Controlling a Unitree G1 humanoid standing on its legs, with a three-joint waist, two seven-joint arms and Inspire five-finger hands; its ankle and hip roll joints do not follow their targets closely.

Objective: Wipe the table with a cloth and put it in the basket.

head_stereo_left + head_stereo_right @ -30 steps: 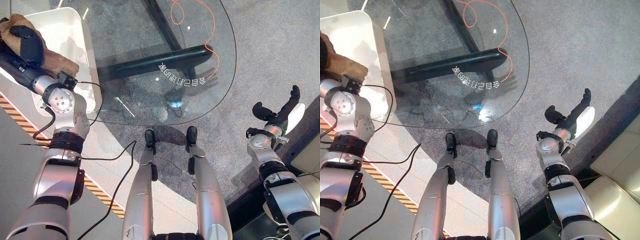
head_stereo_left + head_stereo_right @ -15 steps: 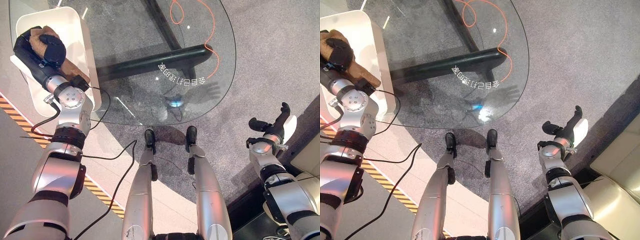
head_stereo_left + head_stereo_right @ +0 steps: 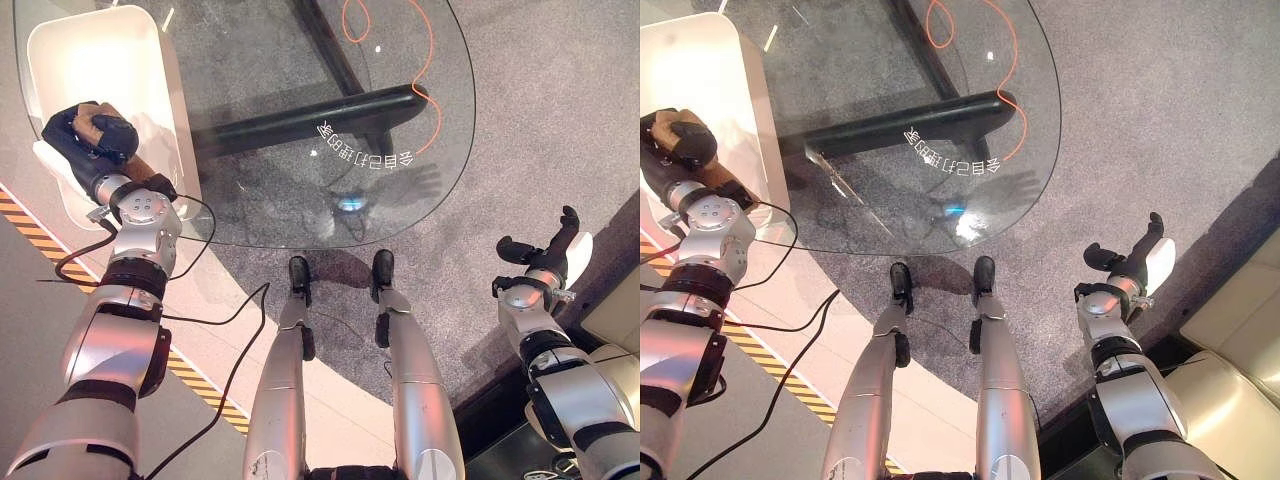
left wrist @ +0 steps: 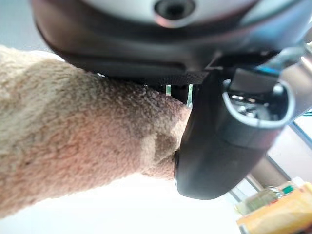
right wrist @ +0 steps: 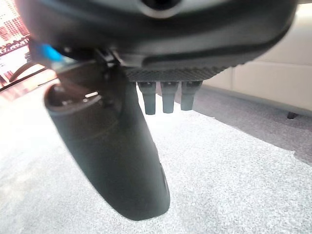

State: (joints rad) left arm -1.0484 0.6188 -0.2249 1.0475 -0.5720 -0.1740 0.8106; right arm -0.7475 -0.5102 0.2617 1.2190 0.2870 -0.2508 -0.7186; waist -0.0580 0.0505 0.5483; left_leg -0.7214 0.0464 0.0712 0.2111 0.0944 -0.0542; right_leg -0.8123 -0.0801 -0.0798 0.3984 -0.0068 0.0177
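The cloth (image 3: 105, 128), brown and fuzzy, sits bunched in our left hand (image 3: 85, 140), whose fingers are curled round it; the left wrist view shows the thumb pressed against the pile. We see the hand and cloth over the near end of the white basket (image 3: 110, 55), which stands on the glass table (image 3: 300, 170) at its left edge. Whether the cloth already touches the basket floor we cannot tell from here; it looks to hang inside the rim, close to the near wall.

We judge the wiping finished and the drop the step in hand. To do it well, we should carry the cloth a little farther from the near wall, toward the middle of the basket, so that no corner drapes over the rim. Then we lower the hand until the cloth rests on the bottom, uncurl the fingers fully and let the thumb come away first, since the fuzzy pile may cling to it. We lift straight up and check that nothing trails from the fingers. The near wall is right beside the wrist, so any sideways pull risks nudging the light basket.

Our right hand (image 3: 1132, 262) hangs low at the right over the grey carpet (image 3: 560, 90), fingers loosely spread and holding nothing.
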